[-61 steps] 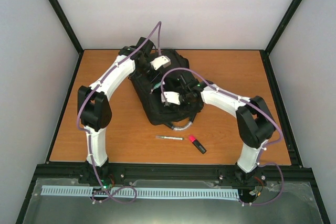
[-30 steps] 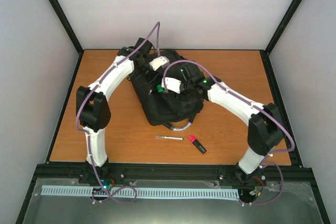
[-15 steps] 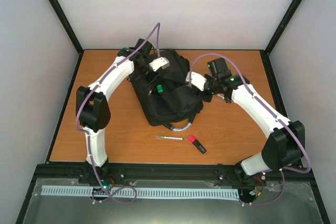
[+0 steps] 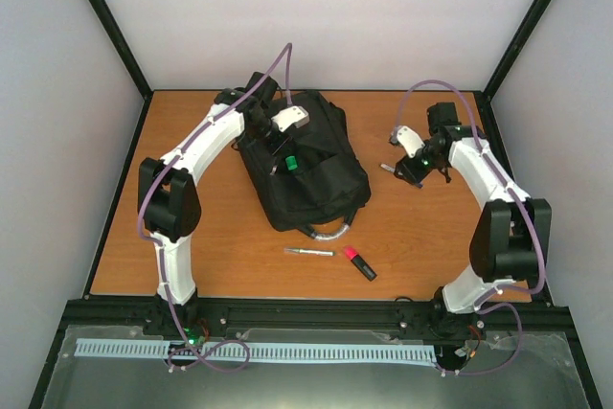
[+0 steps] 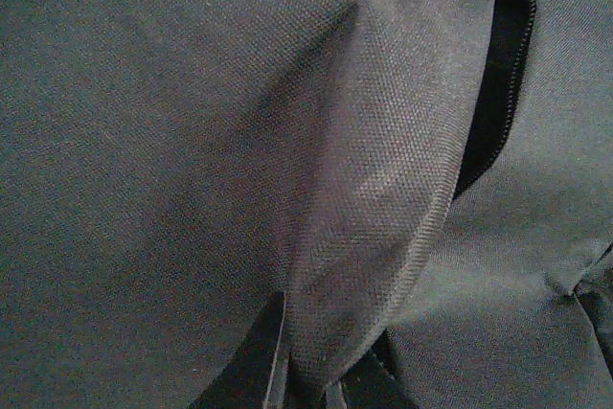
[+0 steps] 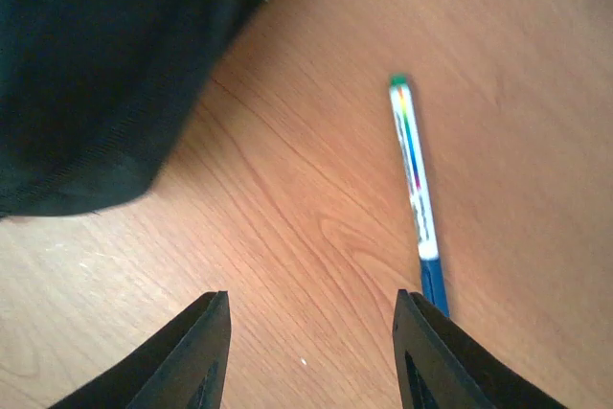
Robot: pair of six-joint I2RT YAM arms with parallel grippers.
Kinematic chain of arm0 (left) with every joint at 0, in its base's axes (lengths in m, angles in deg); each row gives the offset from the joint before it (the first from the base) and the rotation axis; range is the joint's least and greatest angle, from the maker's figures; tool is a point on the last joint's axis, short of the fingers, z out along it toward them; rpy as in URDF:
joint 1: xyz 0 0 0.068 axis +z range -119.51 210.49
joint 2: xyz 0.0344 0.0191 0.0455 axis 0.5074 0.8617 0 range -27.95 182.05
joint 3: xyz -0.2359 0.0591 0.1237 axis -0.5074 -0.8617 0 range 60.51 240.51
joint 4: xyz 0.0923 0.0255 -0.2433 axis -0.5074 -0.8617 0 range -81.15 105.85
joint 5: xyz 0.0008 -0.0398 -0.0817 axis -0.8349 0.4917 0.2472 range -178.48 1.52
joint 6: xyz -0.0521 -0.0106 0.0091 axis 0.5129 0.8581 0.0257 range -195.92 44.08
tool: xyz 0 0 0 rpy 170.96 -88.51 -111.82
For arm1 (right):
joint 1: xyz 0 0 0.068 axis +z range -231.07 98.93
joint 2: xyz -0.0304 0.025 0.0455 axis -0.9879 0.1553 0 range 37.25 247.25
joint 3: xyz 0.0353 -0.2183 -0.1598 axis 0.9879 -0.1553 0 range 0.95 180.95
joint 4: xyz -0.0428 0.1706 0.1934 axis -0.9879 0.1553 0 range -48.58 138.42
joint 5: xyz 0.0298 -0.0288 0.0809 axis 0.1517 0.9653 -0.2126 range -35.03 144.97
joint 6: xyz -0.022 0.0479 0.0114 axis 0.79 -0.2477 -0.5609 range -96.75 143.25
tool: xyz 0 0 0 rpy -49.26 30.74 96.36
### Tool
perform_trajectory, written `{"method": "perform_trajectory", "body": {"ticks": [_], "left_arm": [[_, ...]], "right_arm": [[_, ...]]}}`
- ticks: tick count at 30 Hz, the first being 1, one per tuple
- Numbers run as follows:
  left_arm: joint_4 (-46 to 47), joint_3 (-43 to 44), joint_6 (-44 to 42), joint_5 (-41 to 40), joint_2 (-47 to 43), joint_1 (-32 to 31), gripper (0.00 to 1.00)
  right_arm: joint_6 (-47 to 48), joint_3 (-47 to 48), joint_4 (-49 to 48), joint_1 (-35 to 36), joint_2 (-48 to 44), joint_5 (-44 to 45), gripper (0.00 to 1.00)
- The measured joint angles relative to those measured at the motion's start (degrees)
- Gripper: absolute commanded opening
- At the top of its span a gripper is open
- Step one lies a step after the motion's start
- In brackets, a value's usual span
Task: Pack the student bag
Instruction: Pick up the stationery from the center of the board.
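The student bag (image 4: 306, 179) lies on the counter (image 4: 192, 227), about 11 o'clock from centre. The left pincer (image 5: 311, 385) is pinching a fold of its fabric (pulled up into a ridge). At the bag's 3 o'clock, the right pincer (image 6: 311, 356) hangs about half open over the wood, with a blue-tipped pen (image 6: 414, 179) just beside it.

The left arm (image 4: 204, 141), white-shelled with black joints, rises from its base, bends at a black elbow and reaches forward and inward, with its wrist folded down. The left gripper (image 4: 276, 147), a black two-finger claw, points downward. In the left wrist view its fingers (image 5: 254, 371) stand close together, pinching a fold of the large black soft fabric backpack (image 5: 239, 141). The right arm (image 4: 484, 174), of the same build, stands tall from its base with its elbow on the outer side, the forearm reaching forward and curling inward. The right gripper (image 4: 406, 174) points down, apart from the backpack, its fingers (image 6: 206, 352) about half open.
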Motion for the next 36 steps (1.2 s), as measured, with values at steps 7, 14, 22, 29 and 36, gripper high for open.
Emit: {"method": "perform_trajectory", "body": {"ticks": [7, 14, 22, 29, 36], "left_arm": [[0.0, 0.0, 0.0, 0.0, 0.0, -0.2, 0.01], [0.0, 0.0, 0.0, 0.2, 0.0, -0.3, 0.01], [-0.1, -0.1, 0.1, 0.5, -0.1, -0.6, 0.01], [0.0, -0.5, 0.1, 0.5, -0.2, -0.6, 0.01], [-0.1, -0.6, 0.0, 0.4, -0.2, -0.7, 0.01]], "right_arm": [[-0.9, 1.7, 2.6, -6.1, 9.4, 4.8, 0.47], [-1.2, 2.9, 3.1, -7.0, 15.8, 8.9, 0.46], [-0.9, 6.8, 2.6, -7.0, 19.1, 10.8, 0.46], [-0.7, 11.9, 3.9, -7.0, 24.0, 11.3, 0.44], [-0.8, 14.2, 5.1, -7.0, 26.6, 10.5, 0.41]]}}
